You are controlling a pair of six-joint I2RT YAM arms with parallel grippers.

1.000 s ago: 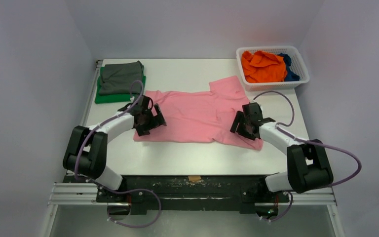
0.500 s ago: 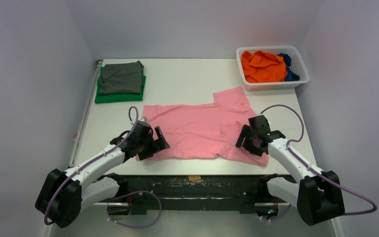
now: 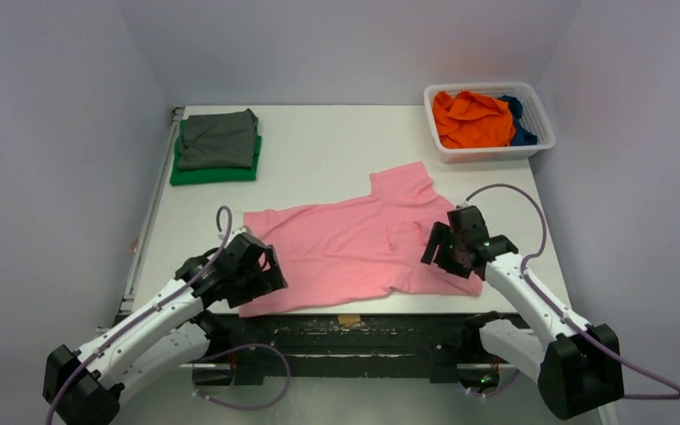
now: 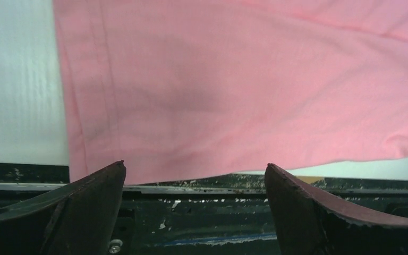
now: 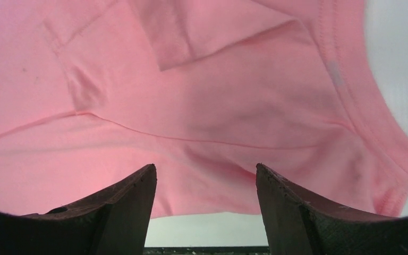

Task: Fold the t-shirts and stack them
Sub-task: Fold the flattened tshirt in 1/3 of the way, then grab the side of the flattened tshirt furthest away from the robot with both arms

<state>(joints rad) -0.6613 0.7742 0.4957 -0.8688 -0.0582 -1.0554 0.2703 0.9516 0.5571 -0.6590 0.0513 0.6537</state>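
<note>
The pink t-shirt (image 3: 354,248) lies spread flat and slanted on the near half of the table, its near-left corner at the front edge. My left gripper (image 3: 261,279) is open at that corner. In the left wrist view the gripper (image 4: 194,167) holds nothing and the pink hem (image 4: 234,90) lies just beyond its tips. My right gripper (image 3: 447,252) is open over the shirt's near-right part. In the right wrist view the gripper (image 5: 205,167) stands over the pink cloth (image 5: 191,106), with its near edge between the fingers. A folded grey t-shirt (image 3: 219,137) lies on a folded green one (image 3: 204,175).
A white mesh basket (image 3: 487,153) at the back right holds the orange t-shirt (image 3: 471,119) and the dark blue one (image 3: 524,137). The white table (image 3: 336,150) ends in a black front rail (image 3: 345,332), which also shows in the left wrist view (image 4: 202,212).
Both arms have drawn back toward the near edge. The pink shirt slid with them, its left side farther, so it now lies slanted with its corner at the front edge.
</note>
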